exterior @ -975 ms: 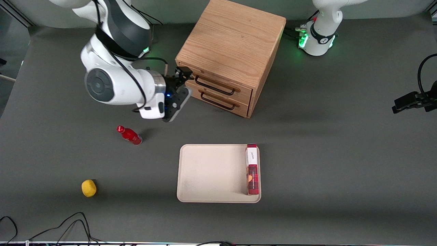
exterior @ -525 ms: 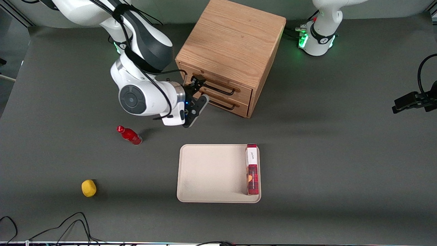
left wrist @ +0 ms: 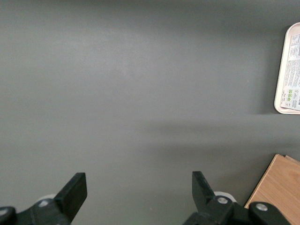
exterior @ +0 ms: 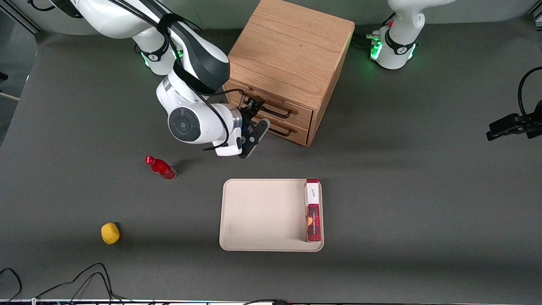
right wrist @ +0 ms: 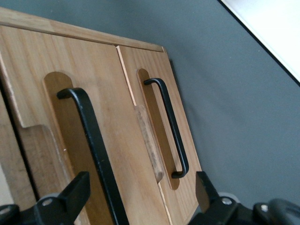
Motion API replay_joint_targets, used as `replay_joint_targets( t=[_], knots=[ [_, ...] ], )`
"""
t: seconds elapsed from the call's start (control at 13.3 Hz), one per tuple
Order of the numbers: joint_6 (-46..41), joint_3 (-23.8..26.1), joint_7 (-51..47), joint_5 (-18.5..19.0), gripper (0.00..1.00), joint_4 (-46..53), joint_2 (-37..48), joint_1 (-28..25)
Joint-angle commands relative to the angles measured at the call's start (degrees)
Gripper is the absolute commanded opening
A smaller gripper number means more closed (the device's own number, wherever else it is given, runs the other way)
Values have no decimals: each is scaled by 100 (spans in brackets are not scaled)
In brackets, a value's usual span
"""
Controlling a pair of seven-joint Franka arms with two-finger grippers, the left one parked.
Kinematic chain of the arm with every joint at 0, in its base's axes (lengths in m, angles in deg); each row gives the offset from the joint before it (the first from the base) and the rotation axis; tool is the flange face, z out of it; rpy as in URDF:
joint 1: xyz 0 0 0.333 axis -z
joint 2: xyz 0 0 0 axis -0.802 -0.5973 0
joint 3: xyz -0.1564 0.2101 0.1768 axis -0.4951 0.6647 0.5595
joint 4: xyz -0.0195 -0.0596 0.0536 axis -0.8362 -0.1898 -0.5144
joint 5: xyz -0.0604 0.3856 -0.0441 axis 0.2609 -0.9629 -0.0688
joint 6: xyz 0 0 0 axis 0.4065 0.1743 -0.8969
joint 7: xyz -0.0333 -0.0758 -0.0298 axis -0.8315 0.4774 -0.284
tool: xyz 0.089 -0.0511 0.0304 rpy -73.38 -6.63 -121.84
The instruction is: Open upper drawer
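The small oak cabinet point(exterior: 292, 46) stands at the back of the table with both drawers shut. The upper drawer point(exterior: 301, 113) has a thin black bar handle point(exterior: 277, 113); the matching lower drawer point(exterior: 296, 132) sits under it. My right gripper point(exterior: 259, 116) is right in front of the drawer fronts, at the working arm's end of the handles. In the right wrist view the gripper point(right wrist: 140, 197) is open, its fingertips point(right wrist: 78, 187) standing either side of the upper drawer's handle point(right wrist: 91, 150) without touching it. The lower drawer's handle point(right wrist: 169, 131) lies beside it.
A beige tray point(exterior: 258, 212) with an upright red box point(exterior: 313, 212) lies nearer the front camera than the cabinet. A red bottle point(exterior: 161, 167) lies near the working arm, a yellow fruit point(exterior: 110, 233) nearer the front edge. Cables point(exterior: 84, 275) trail along the front edge.
The right arm has swung across toward the cabinet. The gripper has gone from beside the cabinet's corner to directly in front of the drawer fronts, at the upper handle. The drawers have not moved.
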Motion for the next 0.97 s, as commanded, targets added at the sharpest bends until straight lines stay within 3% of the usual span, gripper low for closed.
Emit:
replay_joint_targets(
  t=[0.0,0.9],
  knots=[
    [186,104,13,157,100,-206,49,-41],
    [582,131,30,385,100,-181,-161,47]
  ],
)
